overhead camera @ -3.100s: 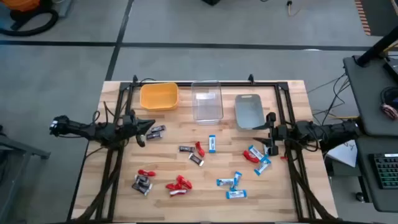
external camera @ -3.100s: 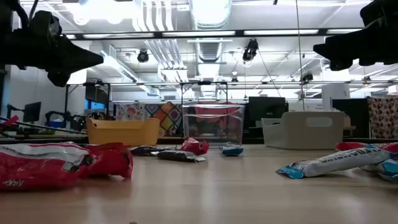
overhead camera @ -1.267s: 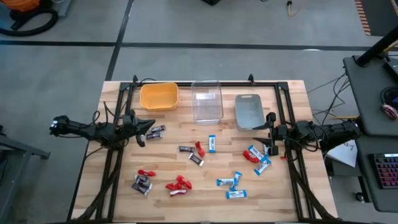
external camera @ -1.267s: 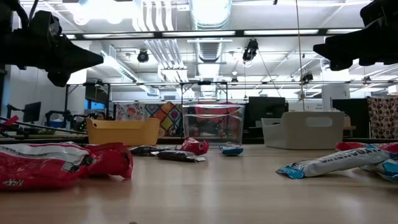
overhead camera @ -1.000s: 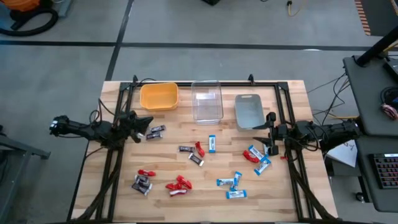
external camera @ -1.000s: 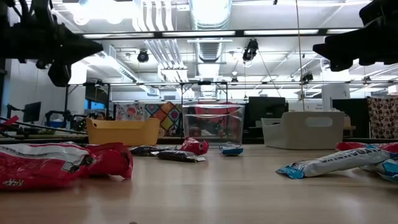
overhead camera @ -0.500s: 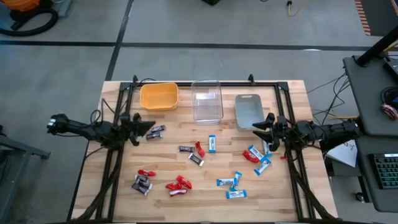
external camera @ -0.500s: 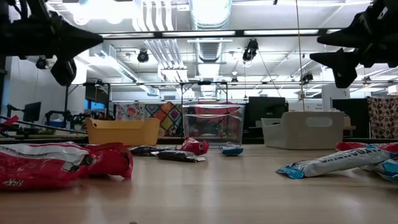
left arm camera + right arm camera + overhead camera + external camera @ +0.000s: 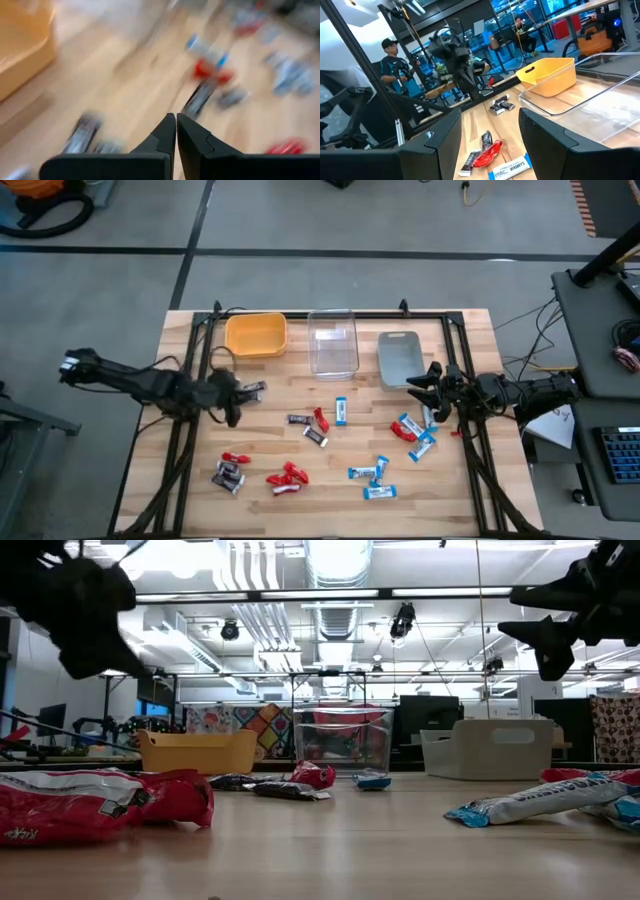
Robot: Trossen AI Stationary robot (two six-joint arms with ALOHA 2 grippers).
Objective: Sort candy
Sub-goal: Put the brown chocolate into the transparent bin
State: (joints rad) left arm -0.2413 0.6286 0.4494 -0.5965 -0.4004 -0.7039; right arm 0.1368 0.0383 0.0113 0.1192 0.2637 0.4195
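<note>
Wrapped candy lies scattered on the wooden table (image 9: 470, 480). A dark brown pair (image 9: 250, 390) lies close to my left gripper. Brown, red and blue pieces (image 9: 320, 420) lie at the middle. A blue-and-white cluster (image 9: 412, 432) lies at the right, and red and brown pieces (image 9: 232, 468) lie near the front. My left gripper (image 9: 233, 410) is shut and empty above the table, just left of the brown pair; its fingertips meet in the blurred left wrist view (image 9: 176, 117). My right gripper (image 9: 422, 395) is open and empty, above the table beside the blue cluster; it also shows in the right wrist view (image 9: 490, 140).
A yellow bin (image 9: 256, 335), a clear bin (image 9: 333, 342) and a grey bin (image 9: 400, 358) stand in a row along the far edge. A dark frame (image 9: 330, 314) runs around the table. People show in the room beyond (image 9: 395, 65).
My left arm has reached out over the table, and its gripper has swung toward the near edge, tipping down, still shut. My right gripper has turned in place. The candy has not moved.
</note>
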